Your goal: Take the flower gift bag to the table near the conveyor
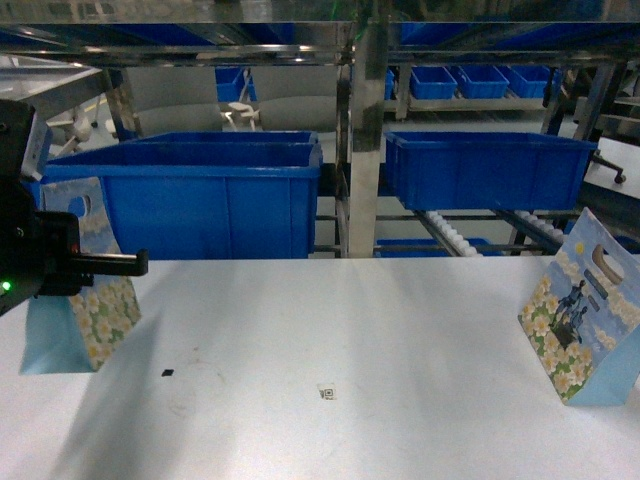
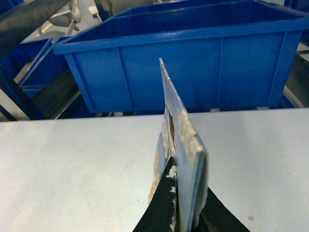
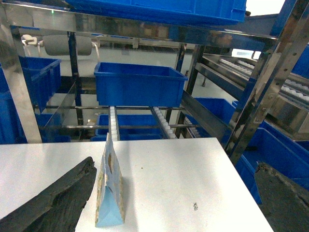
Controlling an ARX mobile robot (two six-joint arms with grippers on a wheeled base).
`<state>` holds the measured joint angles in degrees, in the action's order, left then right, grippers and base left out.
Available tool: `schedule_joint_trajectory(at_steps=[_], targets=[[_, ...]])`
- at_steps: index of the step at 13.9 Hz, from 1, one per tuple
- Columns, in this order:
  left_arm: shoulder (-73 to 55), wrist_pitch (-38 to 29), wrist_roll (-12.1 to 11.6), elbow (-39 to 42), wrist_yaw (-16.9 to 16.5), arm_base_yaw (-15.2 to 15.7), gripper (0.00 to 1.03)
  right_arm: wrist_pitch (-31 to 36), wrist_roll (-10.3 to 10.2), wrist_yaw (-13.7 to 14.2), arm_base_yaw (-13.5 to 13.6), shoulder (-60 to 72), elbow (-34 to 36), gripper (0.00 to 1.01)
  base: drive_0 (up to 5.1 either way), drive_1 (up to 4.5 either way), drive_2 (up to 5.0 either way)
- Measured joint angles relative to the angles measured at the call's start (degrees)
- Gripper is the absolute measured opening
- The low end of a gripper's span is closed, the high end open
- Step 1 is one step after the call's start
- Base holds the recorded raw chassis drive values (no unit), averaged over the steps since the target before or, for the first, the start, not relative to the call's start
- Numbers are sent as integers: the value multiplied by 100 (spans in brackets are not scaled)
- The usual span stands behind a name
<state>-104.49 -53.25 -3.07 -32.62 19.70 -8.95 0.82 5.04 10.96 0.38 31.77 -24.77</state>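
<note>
Left tool clamping flower gift bag, blue bin just behind, second bag far right

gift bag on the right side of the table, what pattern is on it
White daisy-like flowers on light blue, on the gift bag; clearest in the head view.

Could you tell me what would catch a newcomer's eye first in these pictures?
Probably the two flowered gift bags on the white table: the left bag gripped by the left hand, the right bag standing free. Behind them sit big blue bins on a steel rack.
</note>
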Motion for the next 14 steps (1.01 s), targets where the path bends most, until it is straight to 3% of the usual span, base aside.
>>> schedule_joint_trajectory(at_steps=[4,11,14], targets=[[-13,382,223,-22,66,-402,2,0,0,0,0,0,0,98,0,0,0],[-271,256,361,-140,-170,-291,2,2,0,0,0,0,0,98,0,0,0],[-369,417,413,24,70,-444,2,0,0,0,0,0,0,98,0,0,0]])
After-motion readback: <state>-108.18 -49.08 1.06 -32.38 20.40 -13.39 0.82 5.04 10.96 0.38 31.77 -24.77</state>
